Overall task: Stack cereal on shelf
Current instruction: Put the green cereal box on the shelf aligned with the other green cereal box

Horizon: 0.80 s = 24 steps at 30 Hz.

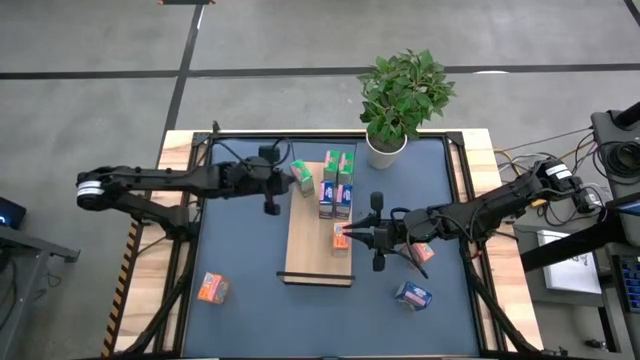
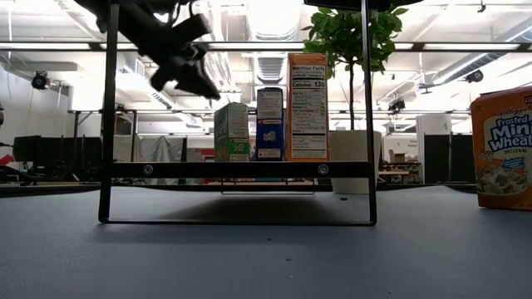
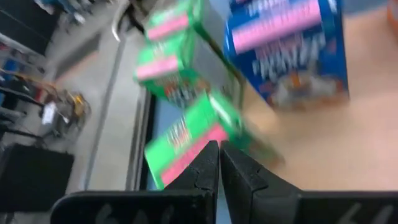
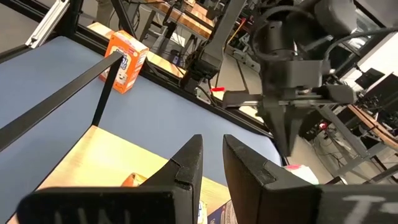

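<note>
The left hand (image 1: pixel 271 207) hovers just left of the shelf (image 1: pixel 310 250), fingers pressed together and carrying nothing. Right beside it a green box (image 1: pixel 302 177) sits tilted at the shelf's far-left edge, and the left wrist view shows that box just ahead of the closed fingertips (image 3: pixel 211 163). My read: closed fingers make a good pusher, so this looks like a nudge to square the box up, not a pick.

On the right side of the shelf, the right hand (image 1: pixel 345 237) has its fingers narrowly apart above an orange box (image 1: pixel 340 235) at the near end of the row. It is holding still, with nothing between the fingers.

That row runs along the shelf's right side toward the plant (image 1: pixel 402 95): green boxes at the far end, blue-purple ones (image 1: pixel 327 205) in the middle. From worktop level they stand upright, side by side.

Still loose on the blue worktop (image 1: pixel 240 290): an orange box at near left (image 1: pixel 211 288), a blue box at near right (image 1: pixel 413 294), and another orange one (image 1: pixel 421 252) under the right arm. Plenty left to shelve.
</note>
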Each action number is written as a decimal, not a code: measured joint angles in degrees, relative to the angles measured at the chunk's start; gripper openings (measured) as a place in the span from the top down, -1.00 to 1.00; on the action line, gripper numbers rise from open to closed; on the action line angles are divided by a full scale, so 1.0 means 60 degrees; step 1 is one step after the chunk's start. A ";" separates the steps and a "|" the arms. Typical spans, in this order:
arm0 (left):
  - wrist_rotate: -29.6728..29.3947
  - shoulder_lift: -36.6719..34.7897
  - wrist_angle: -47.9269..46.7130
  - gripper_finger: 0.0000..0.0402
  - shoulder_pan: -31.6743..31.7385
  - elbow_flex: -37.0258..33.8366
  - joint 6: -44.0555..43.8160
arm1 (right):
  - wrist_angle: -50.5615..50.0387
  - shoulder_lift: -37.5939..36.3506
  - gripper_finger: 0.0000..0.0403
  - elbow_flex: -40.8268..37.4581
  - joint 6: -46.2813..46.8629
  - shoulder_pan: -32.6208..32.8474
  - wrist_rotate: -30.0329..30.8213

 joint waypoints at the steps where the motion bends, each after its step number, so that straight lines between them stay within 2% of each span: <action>1: -0.0003 -0.0059 -0.0296 1.00 0.0008 0.0000 -0.0048 | -0.0004 0.0000 0.73 0.0000 -0.0039 0.0000 0.0000; 4: -0.0074 -0.0139 -0.1028 1.00 0.0060 -0.0011 -0.0347 | 0.0006 0.0000 0.73 -0.0001 -0.0113 0.0000 0.0001; 8: -0.0185 0.0078 -0.1100 1.00 0.0297 -0.0029 -0.0416 | 0.0029 0.0000 0.73 0.0000 -0.0153 -0.0004 0.0004; 17: -0.0193 0.1278 0.0244 1.00 0.1213 -0.0038 -0.0406 | 0.0029 0.0000 0.73 0.0000 -0.0147 -0.0004 0.0004; 24: -0.0192 0.2035 0.0757 1.00 0.1341 0.0098 -0.0408 | 0.0026 0.0000 0.73 -0.0002 -0.0142 -0.0004 0.0004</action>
